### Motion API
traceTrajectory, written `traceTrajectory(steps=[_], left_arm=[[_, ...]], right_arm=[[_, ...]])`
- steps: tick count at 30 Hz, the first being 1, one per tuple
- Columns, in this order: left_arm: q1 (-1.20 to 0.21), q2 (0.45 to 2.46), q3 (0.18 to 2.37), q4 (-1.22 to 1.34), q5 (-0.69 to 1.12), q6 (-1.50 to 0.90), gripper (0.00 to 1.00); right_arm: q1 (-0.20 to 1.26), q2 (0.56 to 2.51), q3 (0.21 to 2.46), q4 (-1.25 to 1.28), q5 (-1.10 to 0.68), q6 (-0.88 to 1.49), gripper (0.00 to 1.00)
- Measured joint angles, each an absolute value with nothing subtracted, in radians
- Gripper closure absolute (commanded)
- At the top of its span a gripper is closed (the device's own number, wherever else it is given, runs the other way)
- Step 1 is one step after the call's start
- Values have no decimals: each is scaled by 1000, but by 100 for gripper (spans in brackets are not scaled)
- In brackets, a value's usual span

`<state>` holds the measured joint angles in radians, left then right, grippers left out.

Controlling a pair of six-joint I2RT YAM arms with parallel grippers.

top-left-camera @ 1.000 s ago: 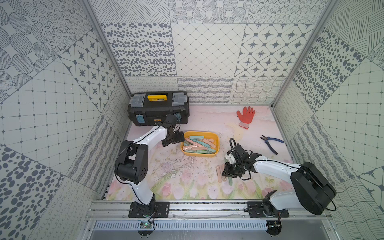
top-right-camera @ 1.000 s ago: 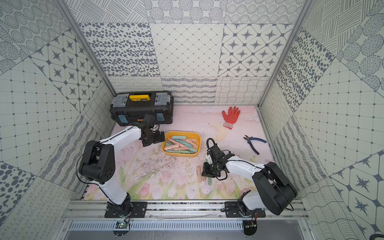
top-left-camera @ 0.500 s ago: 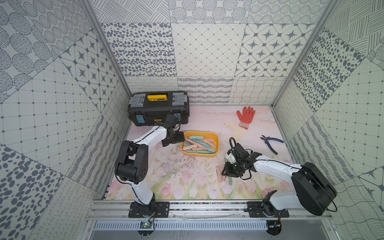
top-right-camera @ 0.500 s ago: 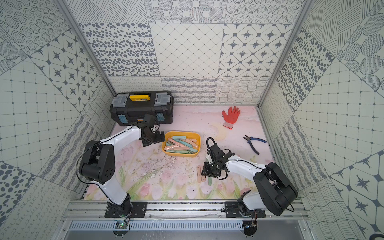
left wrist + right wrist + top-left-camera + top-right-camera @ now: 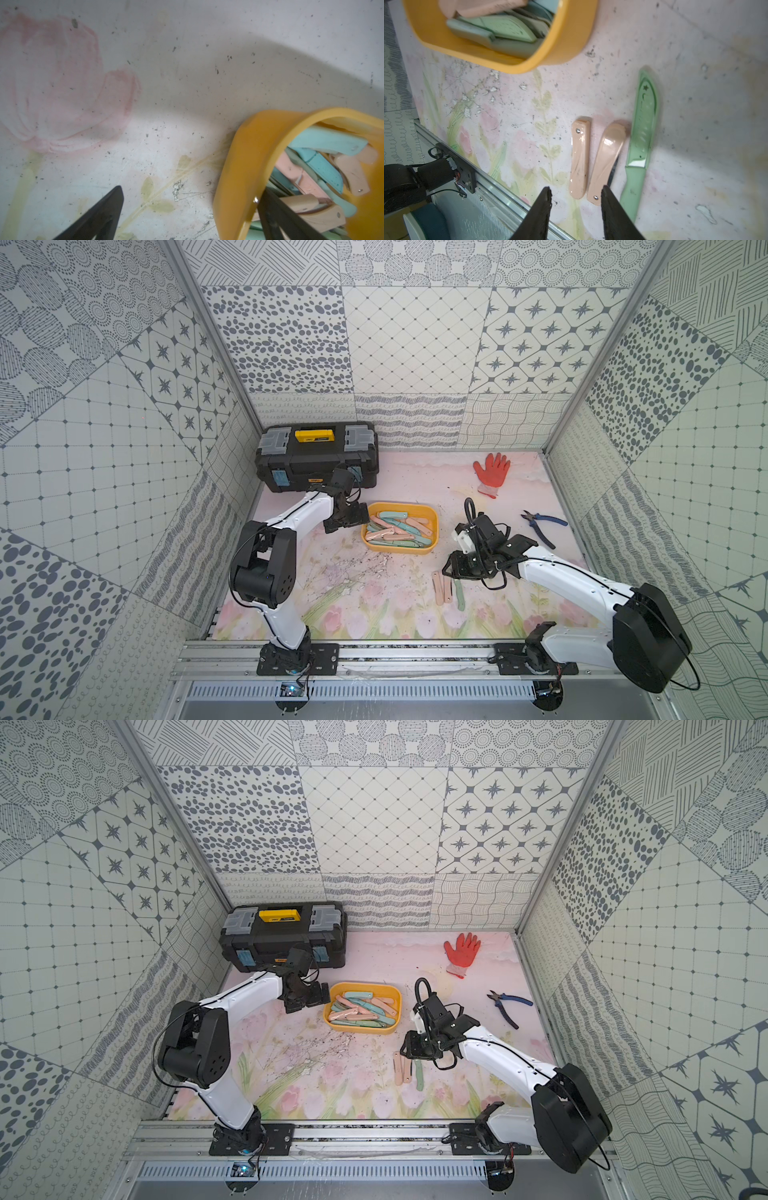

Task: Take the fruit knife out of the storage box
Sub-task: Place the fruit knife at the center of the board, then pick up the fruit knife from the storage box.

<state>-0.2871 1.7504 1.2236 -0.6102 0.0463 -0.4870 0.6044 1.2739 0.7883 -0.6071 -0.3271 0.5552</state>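
While your right end effector (image 5: 576, 189) is hanging empty just above the worktop (image 5: 365, 614) with its jaws partly apart, three knives are lying side by side beneath it near the front rail: two folded pink fruit knives (image 5: 580, 160) and a green straight knife (image 5: 641, 141). You are dealing with light, stiff pieces. Their glossy plastic handles are probably slippery, and they are lying flat, so you are best pinching across the narrow width at mid-handle. The pink knife nearer the green one (image 5: 607, 162) is showing a dark edge along one side, so you are wise keeping the pads off that side.

Farther out, the storage box (image 5: 399, 549) is sitting mid-worktop, holding a loose, overlapping pile of fruit knives (image 5: 399, 526) in pink and teal. Your left end effector (image 5: 188, 193) is standing wide apart astride one end wall, with one finger (image 5: 276, 218) inside and the other outside, clamping nothing. You are better off taking whichever knife is lying on top, since a buried one is likely to drag its neighbours along.

Beyond that, the black toolbox (image 5: 316, 456), orange glove (image 5: 491, 472) and blue-handled pliers (image 5: 542, 524) are lying well apart.
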Motion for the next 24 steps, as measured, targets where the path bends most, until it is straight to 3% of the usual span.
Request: traceTrajectory(steps=[8,24], left_arm=[[-287,1750,1224,-611,46,-487,2],[-287,1750,1224,-610,46,-487,2]], right_arm=[[590,1396,1069,-648,-315,381,56],[583,1942,1689,-822,-286,14,53]])
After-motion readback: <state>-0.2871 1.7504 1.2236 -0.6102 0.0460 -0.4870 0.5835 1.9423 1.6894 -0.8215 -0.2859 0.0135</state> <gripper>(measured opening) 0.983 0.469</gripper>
